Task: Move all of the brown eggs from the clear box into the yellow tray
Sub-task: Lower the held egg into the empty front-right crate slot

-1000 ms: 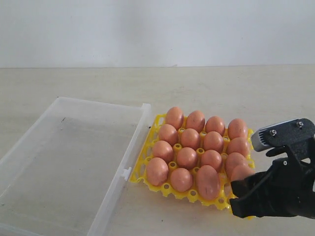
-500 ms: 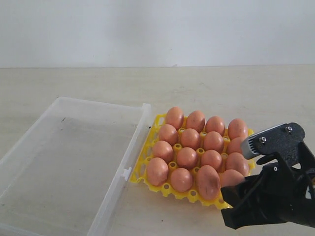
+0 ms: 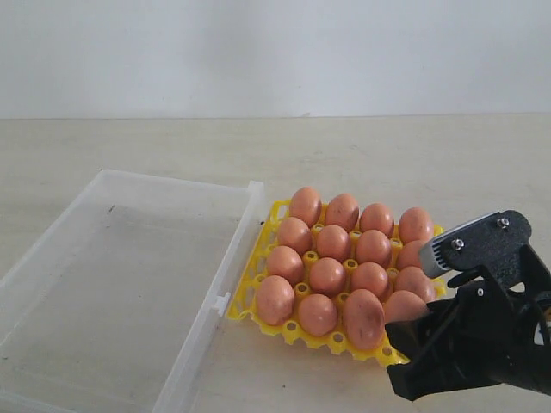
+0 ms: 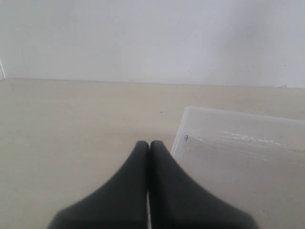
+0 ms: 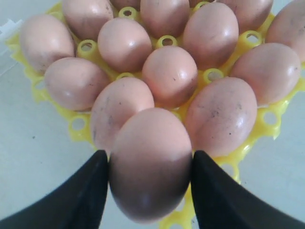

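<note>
The yellow tray (image 3: 267, 317) holds several brown eggs (image 3: 327, 275) in its cups. My right gripper (image 3: 405, 323) is at the tray's near right corner, shut on one brown egg (image 5: 150, 164) that sits low over the corner cup. The same egg (image 3: 405, 306) shows partly above the black fingers (image 5: 86, 195). The clear box (image 3: 112, 284) lies left of the tray with no eggs in it. My left gripper (image 4: 149, 145) is shut with nothing in it, beside a corner of the clear box (image 4: 238, 157).
The pale tabletop (image 3: 413, 155) runs back to a white wall (image 3: 275, 52). The clear box's clip tab (image 3: 222, 305) touches the tray's left edge. The right arm's black body (image 3: 491, 335) covers the near right corner of the tray.
My right gripper has moved slightly left with its egg, keeping it over the tray's near right corner. Little has changed in the last half second.
</note>
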Tool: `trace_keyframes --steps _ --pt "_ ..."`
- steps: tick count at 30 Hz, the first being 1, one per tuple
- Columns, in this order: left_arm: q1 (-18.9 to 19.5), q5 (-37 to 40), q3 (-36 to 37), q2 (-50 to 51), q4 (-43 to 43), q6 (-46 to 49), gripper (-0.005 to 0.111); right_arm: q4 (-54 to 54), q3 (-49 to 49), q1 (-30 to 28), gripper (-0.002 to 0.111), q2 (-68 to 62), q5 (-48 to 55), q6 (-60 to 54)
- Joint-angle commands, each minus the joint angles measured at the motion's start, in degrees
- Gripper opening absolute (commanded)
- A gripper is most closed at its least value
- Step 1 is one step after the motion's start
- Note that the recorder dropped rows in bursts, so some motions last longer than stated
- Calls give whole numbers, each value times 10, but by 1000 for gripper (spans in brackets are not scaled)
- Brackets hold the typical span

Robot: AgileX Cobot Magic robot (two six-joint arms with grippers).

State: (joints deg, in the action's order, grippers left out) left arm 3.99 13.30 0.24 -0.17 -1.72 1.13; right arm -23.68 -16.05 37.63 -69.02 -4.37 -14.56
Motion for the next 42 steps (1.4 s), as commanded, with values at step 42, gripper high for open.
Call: trace_keyframes --steps 42 --pt "0 0 -2 2 -3 0 -4 0 1 1 0 -49 -37 -3"
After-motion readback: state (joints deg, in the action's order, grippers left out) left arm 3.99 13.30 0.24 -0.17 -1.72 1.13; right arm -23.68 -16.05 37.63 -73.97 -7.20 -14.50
